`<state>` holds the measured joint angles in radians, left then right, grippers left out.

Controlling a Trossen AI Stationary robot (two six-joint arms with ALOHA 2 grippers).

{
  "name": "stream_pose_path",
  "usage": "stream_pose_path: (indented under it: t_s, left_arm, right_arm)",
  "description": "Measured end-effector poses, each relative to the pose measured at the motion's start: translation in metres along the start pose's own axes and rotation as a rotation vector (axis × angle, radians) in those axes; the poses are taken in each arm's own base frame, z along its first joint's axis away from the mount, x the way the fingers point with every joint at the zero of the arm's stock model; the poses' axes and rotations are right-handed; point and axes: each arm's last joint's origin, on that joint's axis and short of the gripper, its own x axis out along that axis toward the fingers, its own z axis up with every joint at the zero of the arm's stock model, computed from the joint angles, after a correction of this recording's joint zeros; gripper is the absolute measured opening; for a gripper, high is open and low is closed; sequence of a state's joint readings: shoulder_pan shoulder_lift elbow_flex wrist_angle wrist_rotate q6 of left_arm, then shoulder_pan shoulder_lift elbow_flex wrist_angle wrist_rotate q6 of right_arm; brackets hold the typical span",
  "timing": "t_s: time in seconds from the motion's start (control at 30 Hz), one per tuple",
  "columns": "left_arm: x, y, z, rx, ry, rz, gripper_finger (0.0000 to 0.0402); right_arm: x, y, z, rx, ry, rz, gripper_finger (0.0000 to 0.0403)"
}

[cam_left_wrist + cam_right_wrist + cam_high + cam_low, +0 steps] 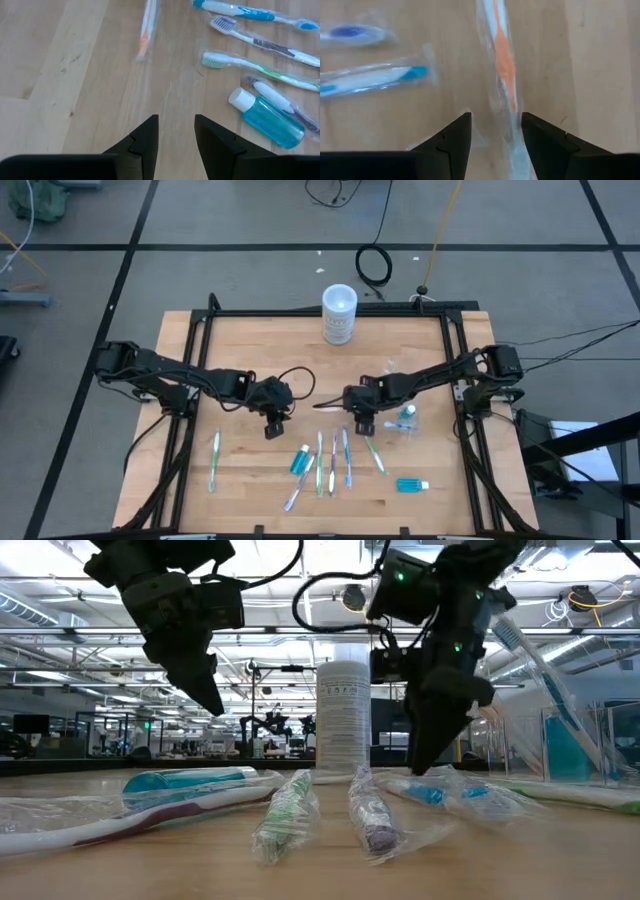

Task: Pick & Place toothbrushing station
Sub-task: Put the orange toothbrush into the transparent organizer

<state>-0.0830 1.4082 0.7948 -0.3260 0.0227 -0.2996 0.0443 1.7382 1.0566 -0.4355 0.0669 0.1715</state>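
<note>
While most of the wrapped toothbrushes (330,462) lie in a loose fan near the front-middle of the counter (250,350), one with an orange handle (505,65) sits directly under the right end effector (362,423), running between its two fingers (452,142) in the right wrist view; fingers are parted with the brush in the gap, not clamped on it. A green-accent toothbrush (214,460) lies alone to the left of the fan, well apart from the rest. One teal tube (299,460) lies at the left side of the fan, another teal tube (411,485) lies flat to the right of it. The clear cup (406,418) stands just right of the right end effector and holds something teal. Left end effector (272,423) hovers above bare wood left of the fan, fingers parted, holding nothing; its wrist view shows the blue, purple and green brushes and a teal tube (272,120) off to one side. In the low view both end effectors hang above the counter, wrapped brushes in the foreground. The frosted container with white lid (339,313) stands upright at the back edge of the counter, well apart from everything else. Black cable loop (375,265) on the floor behind the counter.
</note>
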Motion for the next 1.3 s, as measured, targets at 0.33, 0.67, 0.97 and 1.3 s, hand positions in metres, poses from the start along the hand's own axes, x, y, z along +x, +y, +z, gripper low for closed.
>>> stream_pose_path:
  t_s: [0.33, 0.67, 0.97, 1.3]
  left_arm:
    - [0.000, 0.000, 0.002, 0.001, -0.016, -0.005, 0.0131]
    - [0.000, 0.000, 0.002, 0.001, -0.016, -0.005, 0.0131]
    - [0.000, -0.001, 0.002, 0.008, -0.020, -0.006, 0.0131]
    - [0.000, -0.001, 0.004, 0.004, -0.042, -0.014, 0.0131]
  right_arm:
    - [0.015, -0.005, -0.022, -0.082, -0.008, -0.014, 0.0141]
    - [0.009, -0.005, -0.020, -0.291, -0.037, -0.129, 0.0011]
    - [-0.061, 0.020, 0.002, -0.485, -0.243, -0.297, 0.0007]
    - [-0.179, 0.092, 0.010, -0.752, -0.487, -0.453, 0.0008]
